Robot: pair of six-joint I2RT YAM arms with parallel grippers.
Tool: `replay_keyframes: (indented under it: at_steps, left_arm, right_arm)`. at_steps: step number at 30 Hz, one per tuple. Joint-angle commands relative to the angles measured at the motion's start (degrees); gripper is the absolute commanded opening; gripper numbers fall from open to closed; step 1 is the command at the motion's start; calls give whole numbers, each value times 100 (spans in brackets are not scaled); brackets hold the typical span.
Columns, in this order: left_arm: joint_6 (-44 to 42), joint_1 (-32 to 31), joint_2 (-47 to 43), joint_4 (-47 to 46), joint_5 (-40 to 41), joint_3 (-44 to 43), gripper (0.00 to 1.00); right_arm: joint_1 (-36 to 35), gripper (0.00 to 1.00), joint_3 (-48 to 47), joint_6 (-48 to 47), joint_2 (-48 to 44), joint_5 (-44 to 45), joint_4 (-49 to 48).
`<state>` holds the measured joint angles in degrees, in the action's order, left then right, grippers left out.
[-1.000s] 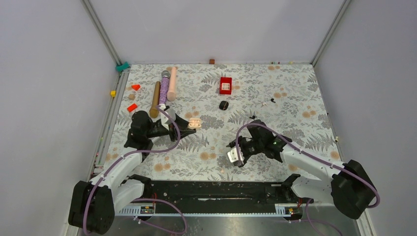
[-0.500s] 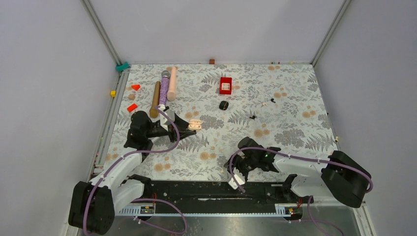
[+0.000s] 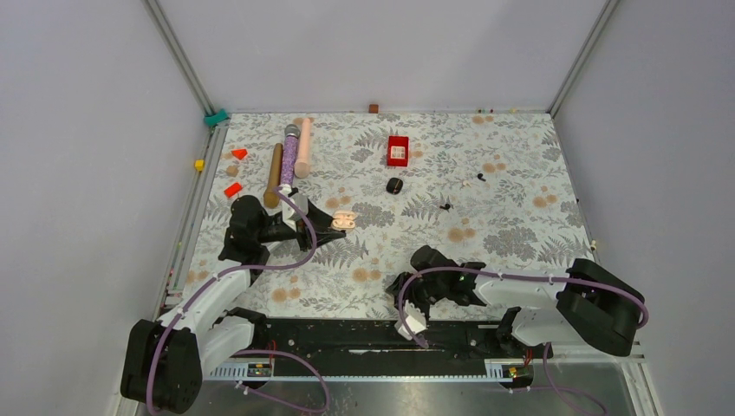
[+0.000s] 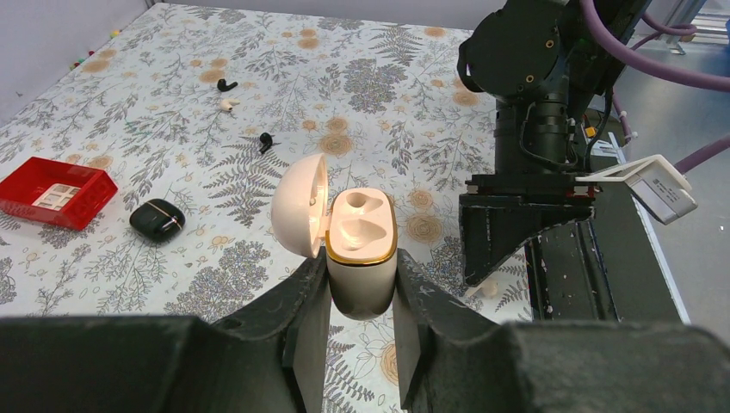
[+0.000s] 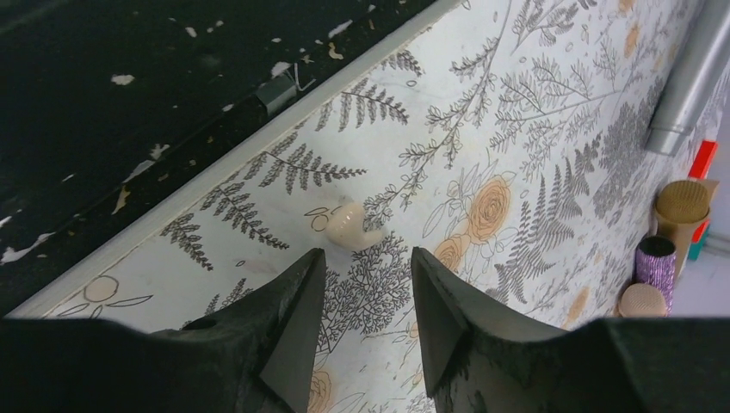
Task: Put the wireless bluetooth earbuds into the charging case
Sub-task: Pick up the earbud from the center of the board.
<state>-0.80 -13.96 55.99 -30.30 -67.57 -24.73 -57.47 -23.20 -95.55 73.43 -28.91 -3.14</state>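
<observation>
My left gripper [image 4: 361, 297] is shut on the base of a cream charging case [image 4: 361, 249], which it holds upright with the lid swung open and both wells bare. In the top view the case [image 3: 344, 220] sits left of centre. My right gripper [image 5: 366, 254] stands open, pointing down near the table's front edge. A whitish earbud [image 5: 353, 228] lies on the cloth just beyond its fingertips, untouched. Farther back lie a black earbud [image 4: 266, 139], a second black earbud [image 4: 226, 84] and another whitish earbud [image 4: 228, 104].
A shut black case [image 3: 394, 185] and a red tray [image 3: 398, 150] sit mid-table. A brown rod [image 3: 274, 176], a purple microphone [image 3: 289, 156] and a pink roller [image 3: 303, 149] lie at the back left with red blocks [image 3: 232, 189]. A black rail [image 3: 364, 334] runs along the front edge.
My right arm has pulled back toward the table's front edge and its jaws have narrowed somewhat. The left arm and the case have not moved.
</observation>
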Motion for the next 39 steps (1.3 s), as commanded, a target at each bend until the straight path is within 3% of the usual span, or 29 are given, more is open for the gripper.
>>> replay_keyframes:
  at_steps: [1, 12, 20, 34, 39]
  left_arm:
    - [-49, 30, 33, -267, -208, -58, 0]
    - [-74, 28, 44, -257, -195, -58, 0]
    - [-92, 26, 56, -242, -210, -53, 0]
    - [-70, 21, 75, -248, -250, -67, 0]
    - [-146, 22, 90, -231, -364, -54, 0]
  right_arm:
    - [-127, 49, -153, -710, 0, 28, 1237]
    - [-472, 40, -486, -332, 218, 376, 1441]
    - [-647, 38, -571, -70, 378, 629, 1333]
    - [-739, 21, -681, 705, 491, 918, 761]
    - [-739, 18, -1210, 1243, 221, 794, 1390]
